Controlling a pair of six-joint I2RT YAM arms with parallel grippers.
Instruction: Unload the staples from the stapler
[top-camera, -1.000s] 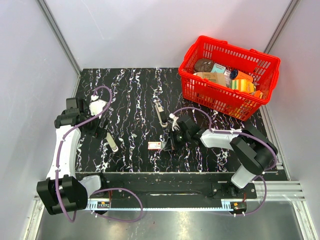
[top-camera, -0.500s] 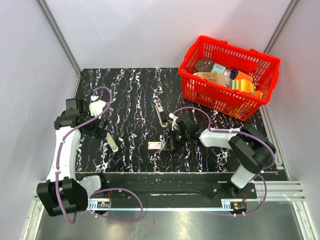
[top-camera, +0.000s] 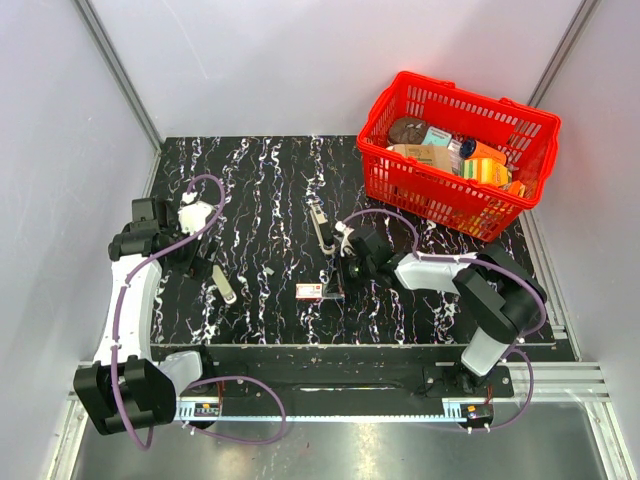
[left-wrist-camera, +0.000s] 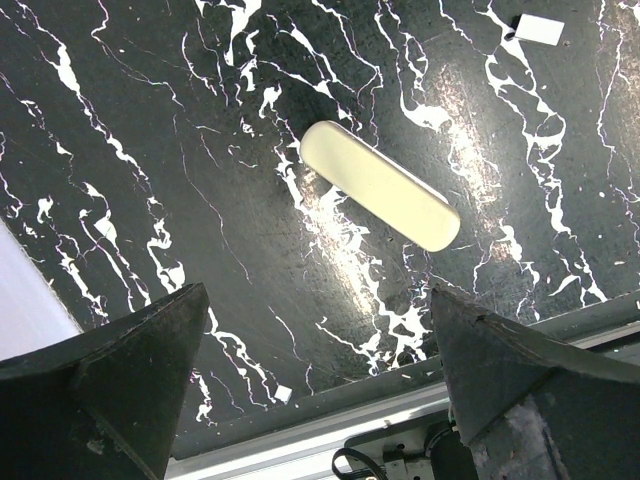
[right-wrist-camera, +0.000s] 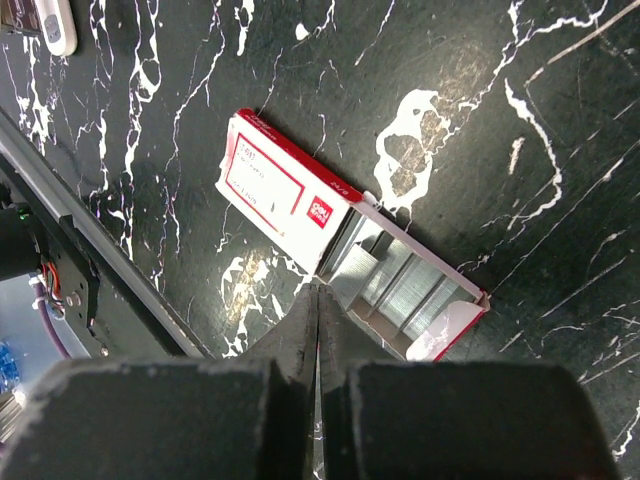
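The slim stapler (top-camera: 320, 227) lies on the black marbled table, mid-table, with neither gripper on it. In front of it sits a red-and-white staple box (top-camera: 310, 291) (right-wrist-camera: 285, 190), its tray (right-wrist-camera: 405, 290) slid out and showing strips of staples. My right gripper (top-camera: 336, 284) (right-wrist-camera: 318, 292) is shut, and its tips rest at the tray's near edge where it meets the sleeve. I see nothing between the fingers. Over the table's left side my left gripper (top-camera: 203, 265) (left-wrist-camera: 315, 295) hangs open and empty, with a cream oblong piece (left-wrist-camera: 380, 198) (top-camera: 224, 287) lying beyond it.
A red basket (top-camera: 520, 118) full of groceries stands at the back right. The table's near edge and metal rail (left-wrist-camera: 300, 440) run just below the left gripper. Grey walls close in on both sides.
The right arm's wrist has shifted slightly toward the back over the staple box. The left arm has not moved.
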